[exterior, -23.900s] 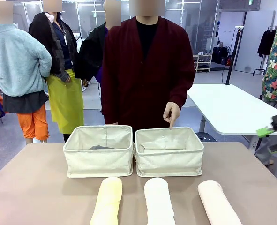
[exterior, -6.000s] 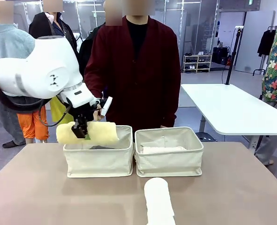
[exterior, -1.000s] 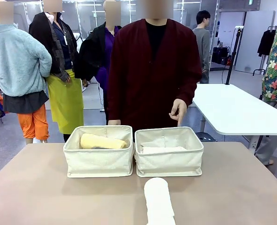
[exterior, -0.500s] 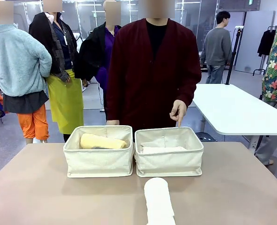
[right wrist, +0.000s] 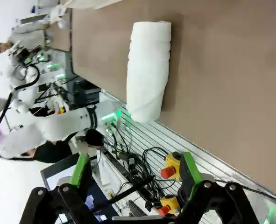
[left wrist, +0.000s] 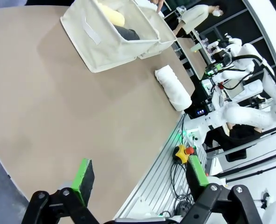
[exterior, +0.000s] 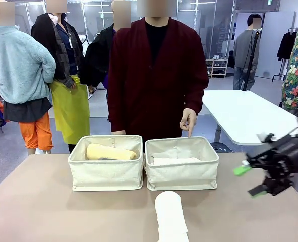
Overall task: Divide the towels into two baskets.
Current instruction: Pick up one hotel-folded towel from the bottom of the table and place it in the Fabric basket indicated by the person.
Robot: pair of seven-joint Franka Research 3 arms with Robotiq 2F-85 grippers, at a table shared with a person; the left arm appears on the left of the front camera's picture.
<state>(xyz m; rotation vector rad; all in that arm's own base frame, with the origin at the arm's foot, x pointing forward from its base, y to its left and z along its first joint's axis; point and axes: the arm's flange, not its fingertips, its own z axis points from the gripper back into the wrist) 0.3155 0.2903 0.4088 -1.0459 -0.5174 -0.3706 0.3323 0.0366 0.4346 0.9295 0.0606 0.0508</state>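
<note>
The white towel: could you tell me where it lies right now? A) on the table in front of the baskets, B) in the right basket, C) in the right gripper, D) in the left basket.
A: the white towel lies on the table, on the near side of the right basket and outside it, while the right gripper is open and holds nothing.

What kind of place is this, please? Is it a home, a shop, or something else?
Most likely a robotics lab or test hall, not a home. A brown work table holds two cream canvas baskets, other white robot arms stand at nearby benches, and glass partitions line the open grey floor behind.
</note>
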